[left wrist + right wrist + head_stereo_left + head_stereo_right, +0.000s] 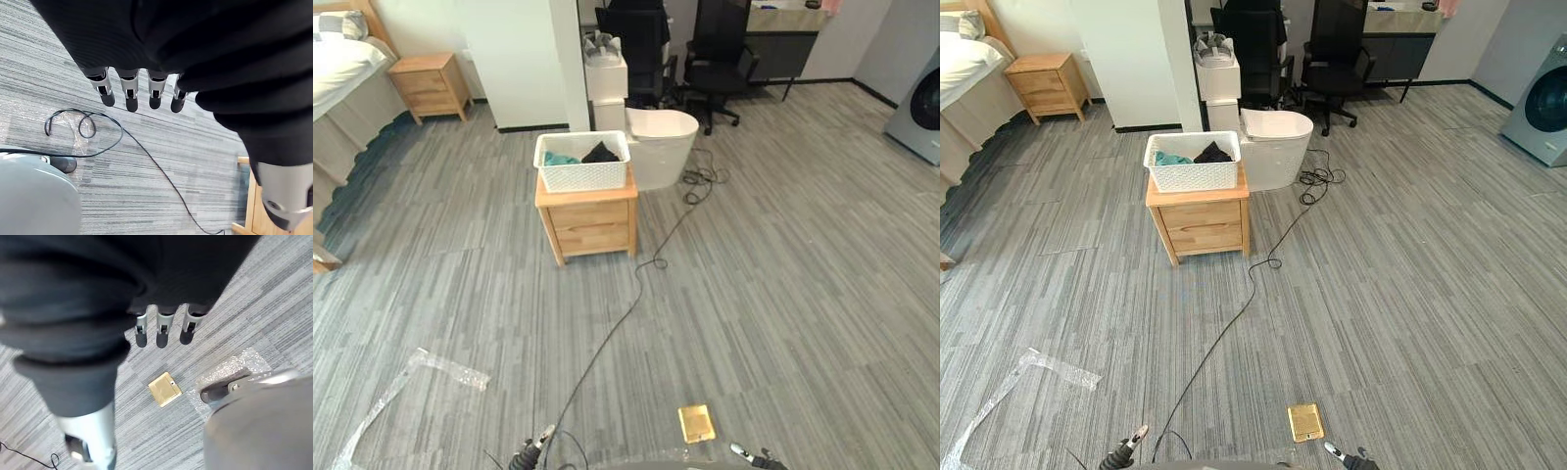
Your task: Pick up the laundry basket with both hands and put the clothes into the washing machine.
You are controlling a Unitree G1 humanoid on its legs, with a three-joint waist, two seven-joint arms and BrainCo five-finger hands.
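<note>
On the wooden bedside cabinet (589,223) well ahead sits the white laundry basket (582,176) with clothes (600,153) inside. It is probably light, stiff slotted plastic, best gripped under the rim at both ends. The left hand (131,93) and right hand (164,328) hang straight-fingered and empty.

Both arms hang down at its sides, the left hand (131,94) and right hand (164,327) loose, fingers straight, pointing downward.

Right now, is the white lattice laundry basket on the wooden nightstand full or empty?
Partly full: teal cloth and black cloth lie low in the basket.
</note>
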